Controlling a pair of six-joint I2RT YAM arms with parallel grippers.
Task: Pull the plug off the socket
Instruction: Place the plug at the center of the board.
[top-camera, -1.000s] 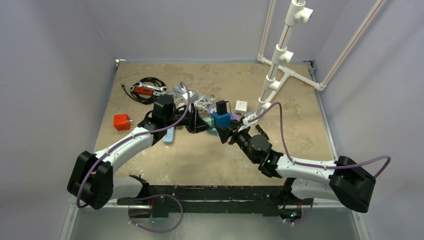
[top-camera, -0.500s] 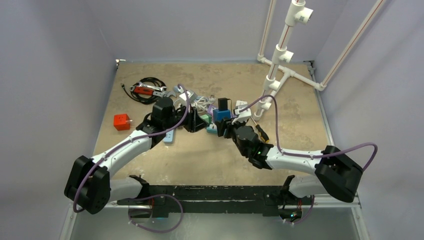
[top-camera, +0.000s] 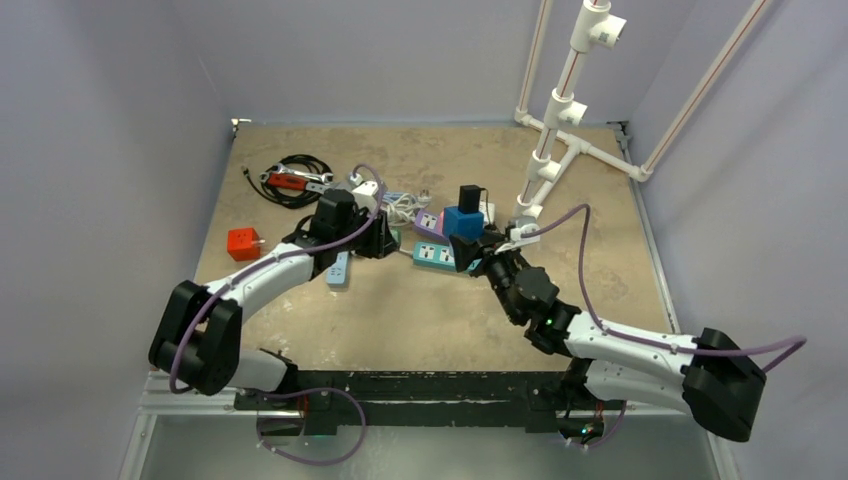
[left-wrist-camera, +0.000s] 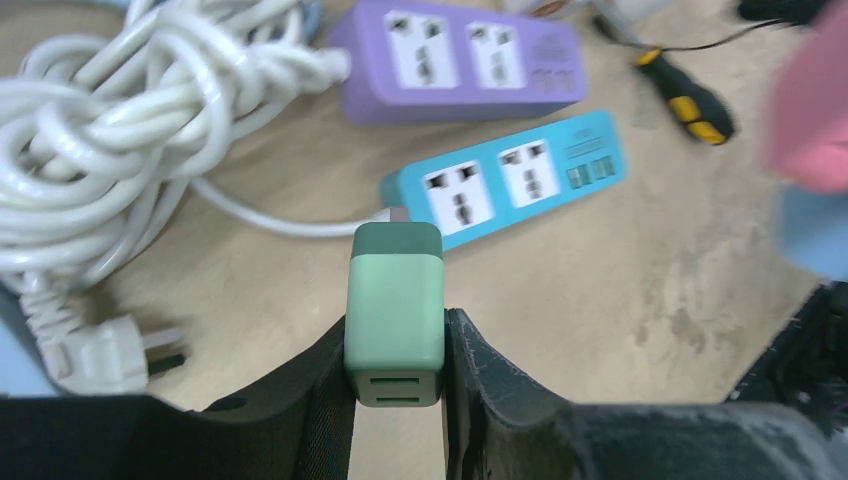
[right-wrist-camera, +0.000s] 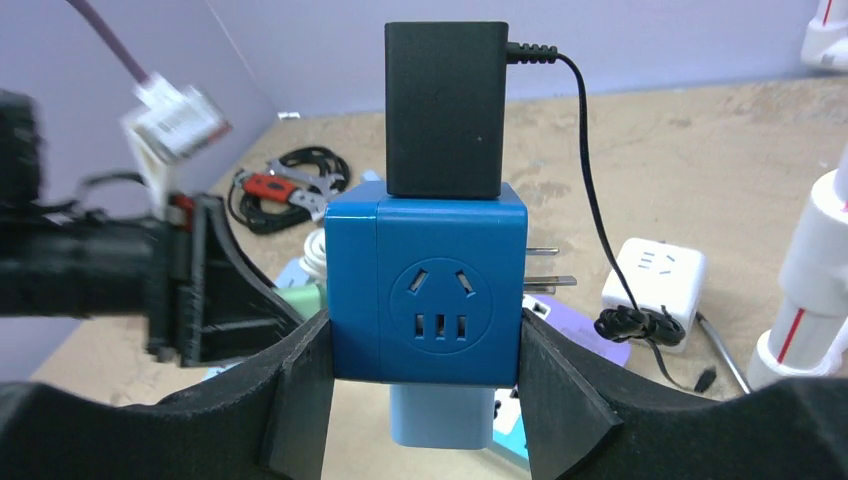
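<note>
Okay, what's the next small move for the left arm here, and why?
Probably lower the left gripper and release the green plug onto the table: it looks already free of the blue cube socket, which the right gripper holds apart.

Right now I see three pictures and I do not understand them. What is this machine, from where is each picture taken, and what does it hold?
Two robot arms stand at the near edge of a table. The wide picture comes from a fixed camera above and behind them; each close picture comes from a camera on one wrist. The left hand grips a green charger. The right hand grips a blue cube socket with a black adapter plugged into its top. On the table lie a teal power strip, a purple power strip, a white cable bundle and a red cube.
</note>
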